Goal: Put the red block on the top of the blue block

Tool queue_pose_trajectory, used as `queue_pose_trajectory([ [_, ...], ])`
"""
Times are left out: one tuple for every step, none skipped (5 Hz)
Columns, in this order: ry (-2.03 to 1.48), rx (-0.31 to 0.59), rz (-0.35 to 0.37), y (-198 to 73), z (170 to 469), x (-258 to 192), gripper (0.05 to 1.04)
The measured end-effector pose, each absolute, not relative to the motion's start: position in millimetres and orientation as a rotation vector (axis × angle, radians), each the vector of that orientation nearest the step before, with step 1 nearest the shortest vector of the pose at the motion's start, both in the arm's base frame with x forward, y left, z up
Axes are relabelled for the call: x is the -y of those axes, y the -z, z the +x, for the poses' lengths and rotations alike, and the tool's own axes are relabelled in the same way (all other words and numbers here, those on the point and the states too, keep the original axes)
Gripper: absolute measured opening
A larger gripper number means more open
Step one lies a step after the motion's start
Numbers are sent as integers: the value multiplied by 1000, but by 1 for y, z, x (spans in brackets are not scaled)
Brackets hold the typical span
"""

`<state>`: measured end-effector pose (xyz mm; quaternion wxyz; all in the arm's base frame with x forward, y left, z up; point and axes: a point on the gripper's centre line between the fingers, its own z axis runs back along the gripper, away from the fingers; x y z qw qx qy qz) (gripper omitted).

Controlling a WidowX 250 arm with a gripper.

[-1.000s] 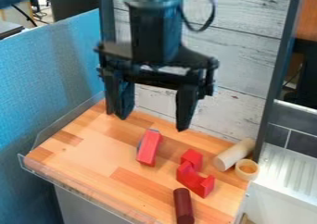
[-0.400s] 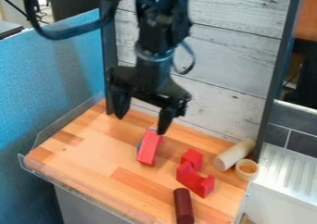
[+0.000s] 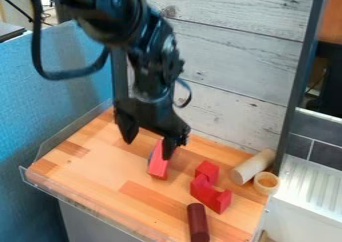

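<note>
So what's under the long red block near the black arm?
On the picture's left side of the red block, a sliver of blue shows, probably the blue block. The rest is covered, so its full shape can't be seen.

No text, label, brand, number or sign can be read.
</note>
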<state>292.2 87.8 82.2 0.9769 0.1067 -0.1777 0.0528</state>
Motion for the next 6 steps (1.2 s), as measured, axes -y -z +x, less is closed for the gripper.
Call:
queue_pose_trajectory([
  [-126,353,180,-56,301,-92,999],
  [-144,366,207,-42,318,-93,999],
  [-152,348,187,-20,338,-91,999],
  [-180,335,201,-10,356,-99,999],
  [-203,340,214,-6,364,-109,999],
  [-221,335,222,-7,362,-119,999],
])
